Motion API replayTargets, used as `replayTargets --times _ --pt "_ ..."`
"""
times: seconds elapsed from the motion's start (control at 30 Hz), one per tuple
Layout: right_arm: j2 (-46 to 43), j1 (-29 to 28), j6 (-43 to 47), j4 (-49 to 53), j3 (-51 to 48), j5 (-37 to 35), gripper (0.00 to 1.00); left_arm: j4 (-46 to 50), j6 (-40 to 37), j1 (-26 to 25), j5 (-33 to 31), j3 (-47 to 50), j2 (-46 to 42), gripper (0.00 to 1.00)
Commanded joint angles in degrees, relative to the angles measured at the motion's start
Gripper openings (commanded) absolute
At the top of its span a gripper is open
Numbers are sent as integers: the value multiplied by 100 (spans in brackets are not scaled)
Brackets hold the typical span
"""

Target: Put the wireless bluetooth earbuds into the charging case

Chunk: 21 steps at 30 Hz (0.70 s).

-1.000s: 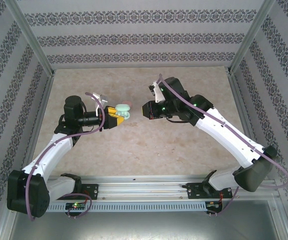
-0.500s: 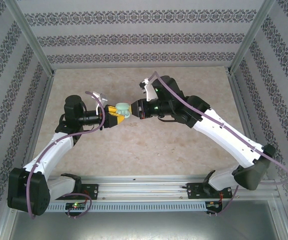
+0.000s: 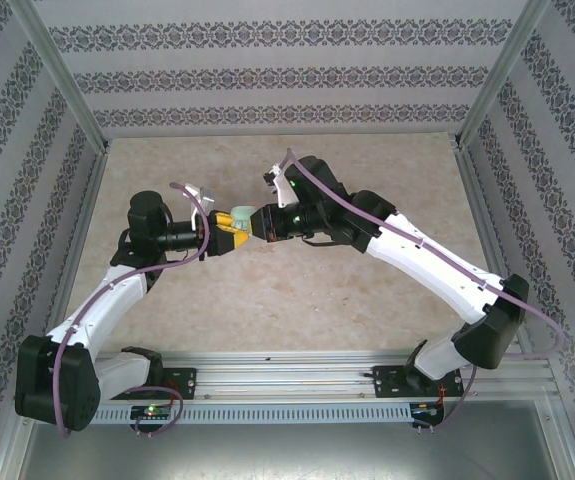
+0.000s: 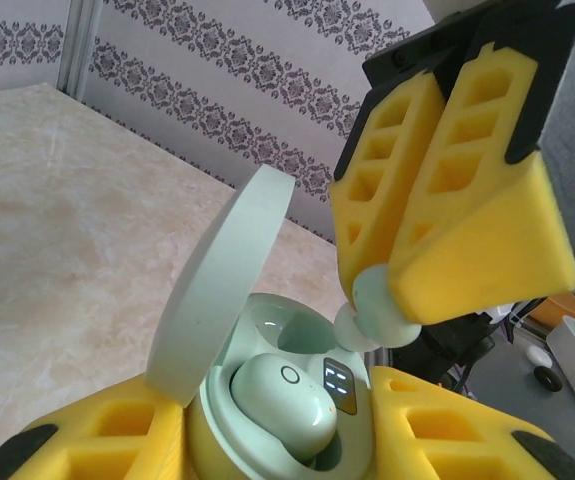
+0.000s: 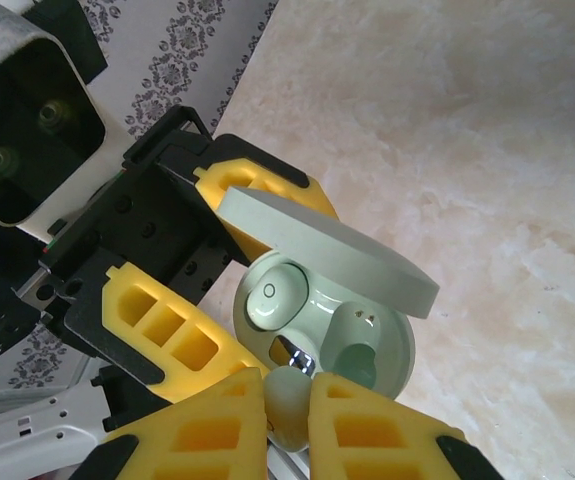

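Case half filled: the left gripper [image 4: 277, 420] clamps the open pale green charging case [image 5: 339, 318] with the seated earbud [image 5: 272, 297], while the right gripper [image 5: 289, 408], closed on the second earbud [image 4: 372, 315], holds it just above the empty socket [image 5: 359, 352], not yet inserted.

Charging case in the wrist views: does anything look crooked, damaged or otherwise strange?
Nothing stands out. The left end effector grips the open pale green case, one earbud seated; the right end effector holds the second earbud near the empty socket.

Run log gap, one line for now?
left gripper: holds open case | right gripper: earbud at case rim | second earbud: not yet seated
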<state>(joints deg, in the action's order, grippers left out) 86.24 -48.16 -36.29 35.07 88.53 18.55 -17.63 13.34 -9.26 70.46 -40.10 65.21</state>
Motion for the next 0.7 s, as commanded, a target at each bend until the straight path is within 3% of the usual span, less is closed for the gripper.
replayTargets --times 0.0,0.67 --pt "75 -44 -26 -116 200 -33 13 -364 110 63 198 63 -83 29" --pt "405 -42 71 411 383 -278 16 -449 194 61 245 77 -167 29"
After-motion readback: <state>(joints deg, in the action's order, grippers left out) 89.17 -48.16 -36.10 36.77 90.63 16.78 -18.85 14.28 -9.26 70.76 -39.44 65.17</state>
